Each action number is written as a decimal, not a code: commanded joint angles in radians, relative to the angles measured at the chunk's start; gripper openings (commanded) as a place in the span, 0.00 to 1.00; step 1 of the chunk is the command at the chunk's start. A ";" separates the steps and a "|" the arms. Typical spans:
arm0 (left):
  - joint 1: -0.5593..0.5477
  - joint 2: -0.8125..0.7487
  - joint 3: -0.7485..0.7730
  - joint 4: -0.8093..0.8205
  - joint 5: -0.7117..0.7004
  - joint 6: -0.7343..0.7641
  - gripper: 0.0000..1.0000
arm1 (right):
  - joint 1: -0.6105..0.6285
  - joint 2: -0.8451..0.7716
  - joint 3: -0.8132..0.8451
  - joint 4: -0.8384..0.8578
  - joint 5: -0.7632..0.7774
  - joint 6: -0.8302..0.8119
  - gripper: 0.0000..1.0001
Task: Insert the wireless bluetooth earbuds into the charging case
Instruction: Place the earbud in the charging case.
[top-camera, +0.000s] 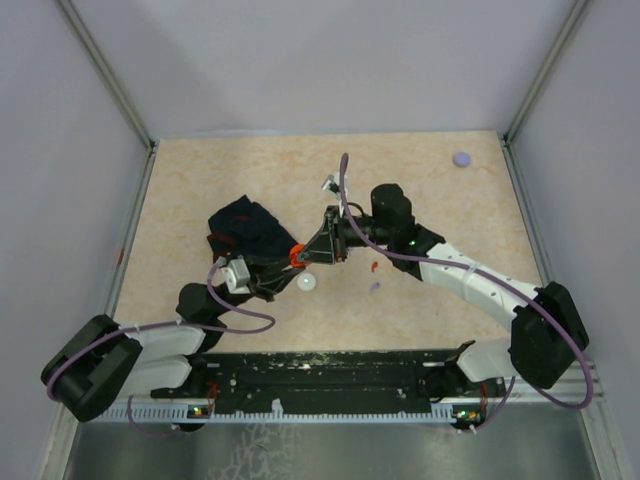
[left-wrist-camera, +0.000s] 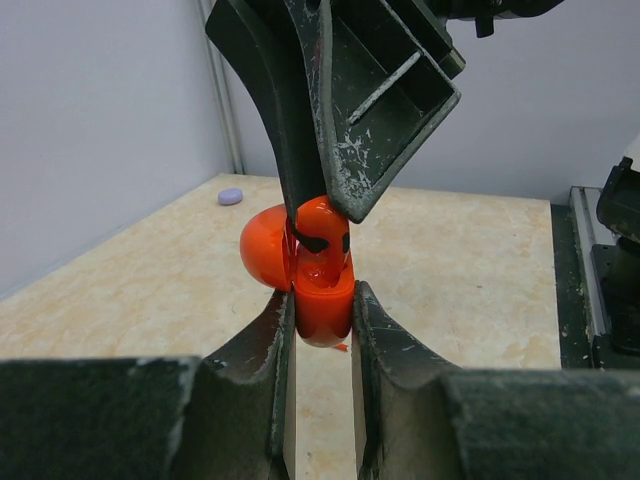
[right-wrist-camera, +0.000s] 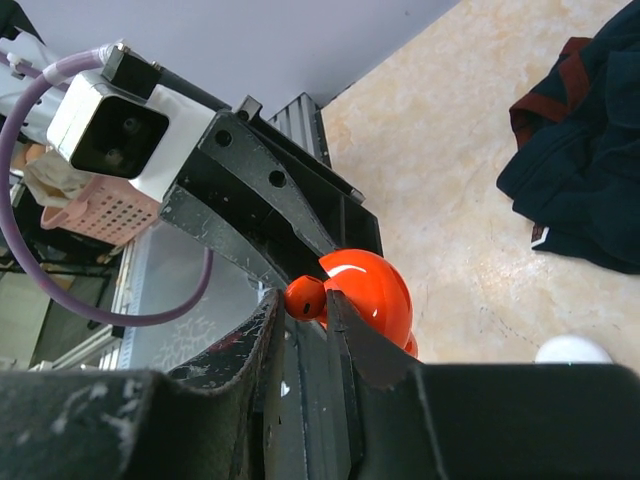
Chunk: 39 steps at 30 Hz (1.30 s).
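Observation:
My left gripper (left-wrist-camera: 322, 298) is shut on the base of an open red charging case (left-wrist-camera: 323, 312), held above the table with its round lid (left-wrist-camera: 264, 246) swung to the left. My right gripper (right-wrist-camera: 304, 299) is shut on a red earbud (right-wrist-camera: 306, 296) and holds it at the case's open mouth; the earbud also shows in the left wrist view (left-wrist-camera: 322, 232). In the top view both grippers meet at the case (top-camera: 297, 254). Another red earbud (top-camera: 372, 266) and a lavender earbud (top-camera: 375, 286) lie on the table to the right.
A dark cloth (top-camera: 243, 230) lies behind the left gripper. A white round case (top-camera: 306, 283) sits just in front of the grippers. A lavender disc (top-camera: 461, 158) is at the far right. The small white piece (top-camera: 327, 183) behind the right gripper is its wrist camera.

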 joint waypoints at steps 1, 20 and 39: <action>0.005 -0.048 0.009 0.295 -0.025 -0.020 0.00 | -0.015 0.005 0.012 -0.070 0.052 -0.056 0.22; 0.008 0.023 0.027 0.295 0.018 -0.017 0.00 | -0.024 0.011 0.047 -0.071 0.038 -0.050 0.25; 0.012 0.110 0.016 0.295 0.025 -0.016 0.00 | -0.019 -0.010 0.117 -0.227 0.107 -0.136 0.32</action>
